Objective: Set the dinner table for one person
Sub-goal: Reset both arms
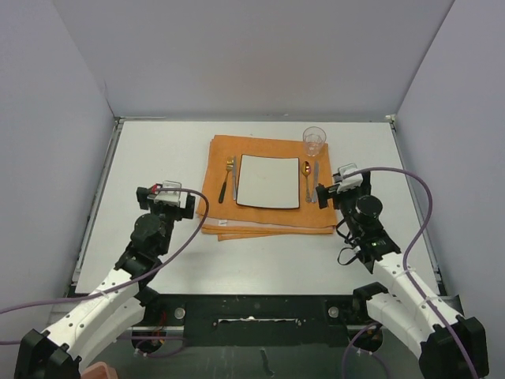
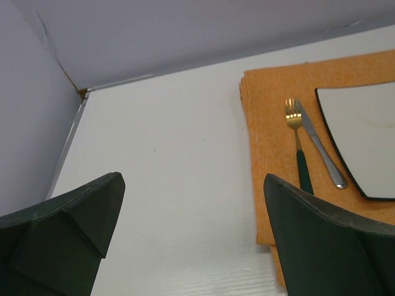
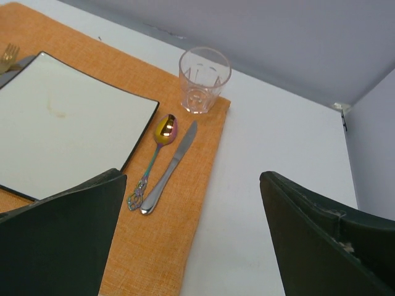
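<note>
The dinner table [image 1: 158,150] is a wide white-grey top. On it lies an orange cloth [image 1: 268,217] with a square white plate [image 1: 268,180]. Left of the plate lie a green-handled gold fork [image 1: 226,180] and a silver knife [image 1: 235,178]. Right of it lie a gold spoon [image 1: 307,178] and a second knife [image 1: 314,181]. A clear glass [image 1: 314,140] stands at the cloth's far right corner. My left gripper [image 1: 167,192] is open and empty, left of the cloth. My right gripper [image 1: 338,188] is open and empty, just right of the cloth.
Grey walls enclose the table on the left, back and right. The left wrist view shows the fork [image 2: 296,132], knife [image 2: 321,148] and plate edge [image 2: 364,135]. The right wrist view shows the glass [image 3: 203,79], spoon [image 3: 157,154] and knife [image 3: 173,166].
</note>
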